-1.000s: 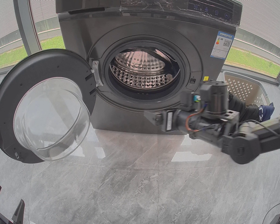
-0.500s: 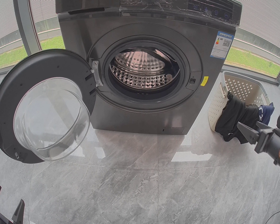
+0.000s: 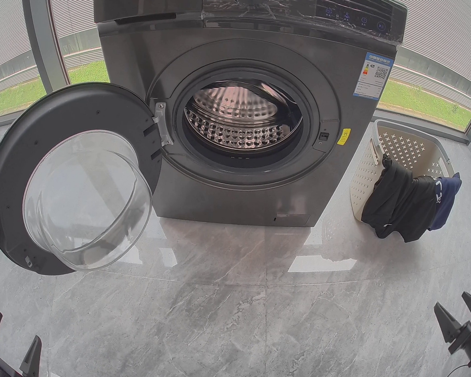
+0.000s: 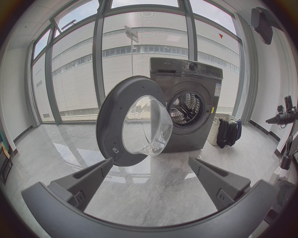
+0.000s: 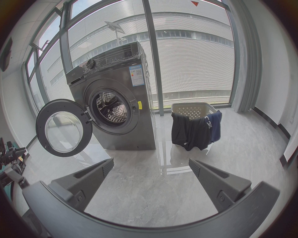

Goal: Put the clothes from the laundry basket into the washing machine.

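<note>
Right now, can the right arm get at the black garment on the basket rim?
Probably yes: the right hand is open, and only bare floor lies between it and the black garment draped over the laundry basket. It would need to extend.

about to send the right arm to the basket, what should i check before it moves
1. Open washing machine door: ok.
2. Unobstructed drum: ok.
3. Graspable black garment and blue garment draped over the laundry basket rim: ok.
4. Open, empty right claw: ok.
5. Open, empty left claw: ok.
6. More clothes deeper inside the basket: cannot tell.
</note>
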You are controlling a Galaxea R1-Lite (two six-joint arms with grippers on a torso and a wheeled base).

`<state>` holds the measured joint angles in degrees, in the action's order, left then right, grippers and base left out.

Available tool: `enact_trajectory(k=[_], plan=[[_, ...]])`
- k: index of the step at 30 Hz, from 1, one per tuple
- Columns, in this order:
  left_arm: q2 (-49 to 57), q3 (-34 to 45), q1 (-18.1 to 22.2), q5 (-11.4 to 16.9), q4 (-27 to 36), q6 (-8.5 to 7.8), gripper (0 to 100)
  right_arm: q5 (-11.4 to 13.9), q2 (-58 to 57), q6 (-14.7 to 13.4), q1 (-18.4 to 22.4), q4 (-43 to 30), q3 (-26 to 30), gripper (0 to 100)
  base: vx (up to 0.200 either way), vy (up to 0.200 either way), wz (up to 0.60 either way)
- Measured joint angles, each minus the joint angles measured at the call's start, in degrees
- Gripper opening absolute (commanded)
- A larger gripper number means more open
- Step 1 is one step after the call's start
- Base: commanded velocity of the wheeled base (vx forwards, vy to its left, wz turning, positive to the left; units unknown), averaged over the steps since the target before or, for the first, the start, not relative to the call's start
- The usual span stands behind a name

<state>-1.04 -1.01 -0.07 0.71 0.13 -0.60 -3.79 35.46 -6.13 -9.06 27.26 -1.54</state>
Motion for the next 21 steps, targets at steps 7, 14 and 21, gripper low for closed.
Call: enact_trajectory(k=[7, 14, 21], plan=[[0.02, 0.00, 0.02, 0.00, 0.00, -0.02, 100, 1.15, -15.13, 0.55, 2.80, -14.88, 0.50, 100, 0.000, 0.000, 0.00], [0.00, 0.00, 0.02, 0.00, 0.02, -0.02, 100, 3.44, -27.44, 1.90, 6.58, -23.10, 0.52, 100, 0.000, 0.000, 0.00], [0.00, 0.00, 0.02, 0.00, 0.05, 0.00, 100, 4.17, -33.01, 4.44, 8.95, -25.08, 0.52, 100, 0.000, 0.000, 0.00]])
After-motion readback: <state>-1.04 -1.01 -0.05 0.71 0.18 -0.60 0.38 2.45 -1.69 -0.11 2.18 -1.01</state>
